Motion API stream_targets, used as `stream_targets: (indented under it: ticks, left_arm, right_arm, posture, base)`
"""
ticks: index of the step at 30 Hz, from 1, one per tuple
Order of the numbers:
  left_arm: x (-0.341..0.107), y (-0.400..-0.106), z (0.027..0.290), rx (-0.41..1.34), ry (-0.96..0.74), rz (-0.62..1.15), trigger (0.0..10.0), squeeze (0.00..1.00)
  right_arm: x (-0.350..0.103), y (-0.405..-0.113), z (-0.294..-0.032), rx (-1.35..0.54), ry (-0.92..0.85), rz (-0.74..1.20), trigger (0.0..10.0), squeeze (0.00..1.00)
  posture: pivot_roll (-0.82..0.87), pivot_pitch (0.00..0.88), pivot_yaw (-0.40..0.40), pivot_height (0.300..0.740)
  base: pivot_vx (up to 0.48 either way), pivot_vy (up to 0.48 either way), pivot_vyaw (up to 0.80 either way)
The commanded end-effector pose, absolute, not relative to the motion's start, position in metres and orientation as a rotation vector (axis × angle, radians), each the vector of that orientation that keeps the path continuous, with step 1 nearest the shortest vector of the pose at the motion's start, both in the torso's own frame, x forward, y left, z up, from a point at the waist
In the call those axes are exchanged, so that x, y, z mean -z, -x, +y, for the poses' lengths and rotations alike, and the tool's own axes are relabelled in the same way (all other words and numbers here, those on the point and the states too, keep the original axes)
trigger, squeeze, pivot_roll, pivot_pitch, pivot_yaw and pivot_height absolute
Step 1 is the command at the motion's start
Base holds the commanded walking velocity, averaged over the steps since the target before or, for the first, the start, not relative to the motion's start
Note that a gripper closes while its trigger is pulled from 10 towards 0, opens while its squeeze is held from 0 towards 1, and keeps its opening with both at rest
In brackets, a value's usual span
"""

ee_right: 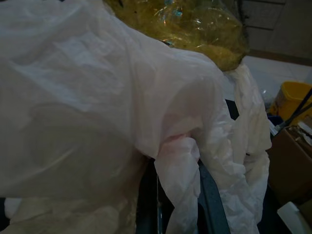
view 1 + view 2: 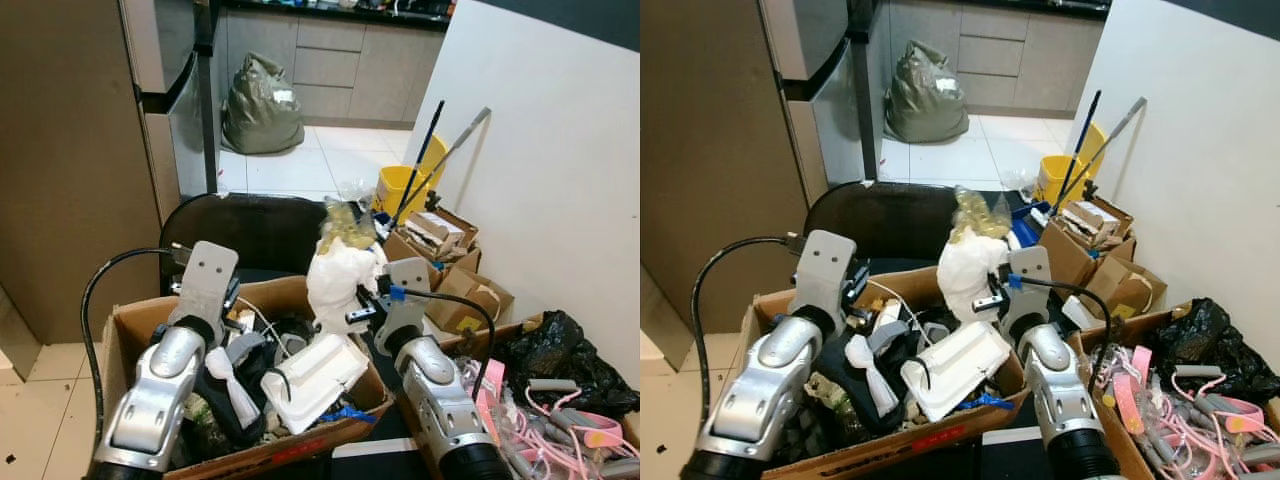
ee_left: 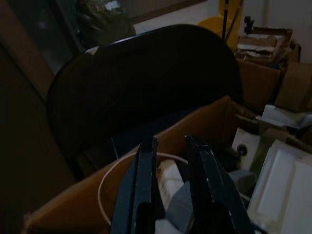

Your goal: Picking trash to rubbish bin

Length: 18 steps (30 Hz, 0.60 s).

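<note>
My right gripper point(image 2: 362, 300) is shut on a white plastic bag point(image 2: 338, 275) topped with yellow crinkled wrapping point(image 2: 345, 228). It holds the bag above the far edge of a cardboard box point(image 2: 130, 322) packed with trash. In the right wrist view the bag point(image 1: 122, 97) drapes over the two fingers point(image 1: 146, 200). My left gripper point(image 2: 226, 300) hovers over the box's far left part, slightly open with nothing between its fingers point(image 3: 146, 170). A white foam container point(image 2: 315, 375) lies in the box. Just behind the box stands a black rounded object point(image 2: 250, 225).
A tall brown cabinet point(image 2: 70, 150) stands on the left and a white wall point(image 2: 540, 150) on the right. A stuffed grey-green rubbish bag point(image 2: 260, 105) sits on the far tiled floor. A yellow mop bucket point(image 2: 405, 185), cardboard boxes point(image 2: 450, 260), a black bag point(image 2: 560, 355) and pink cables point(image 2: 560, 420) crowd the right.
</note>
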<state>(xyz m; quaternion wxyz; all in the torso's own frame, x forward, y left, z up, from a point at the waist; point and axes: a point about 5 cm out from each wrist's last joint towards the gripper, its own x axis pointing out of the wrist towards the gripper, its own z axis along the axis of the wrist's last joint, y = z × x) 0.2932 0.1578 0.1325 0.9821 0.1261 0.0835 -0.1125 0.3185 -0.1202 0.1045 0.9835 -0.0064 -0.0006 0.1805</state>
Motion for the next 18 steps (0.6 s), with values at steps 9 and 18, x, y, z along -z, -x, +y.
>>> stream_targets:
  ticks: [9,18]
  left_arm:
    - [-0.115,-0.269,0.157,0.481,-0.242,0.396,10.0,0.0]
    - [-0.11,-0.26,0.161,0.499,-0.244,0.49,10.0,0.0]
  right_arm:
    - [-0.093,-0.332,-0.085,-0.661,0.177,0.171,10.0,0.0]
    - [-0.104,-0.346,-0.062,-0.617,0.187,0.134,10.0,0.0]
  posture:
    - [0.01,0.035,-0.096,0.74]
    - [0.02,0.05,-0.104,0.74]
  base:
    - [0.0,0.0,0.0]
    - [0.0,0.0,0.0]
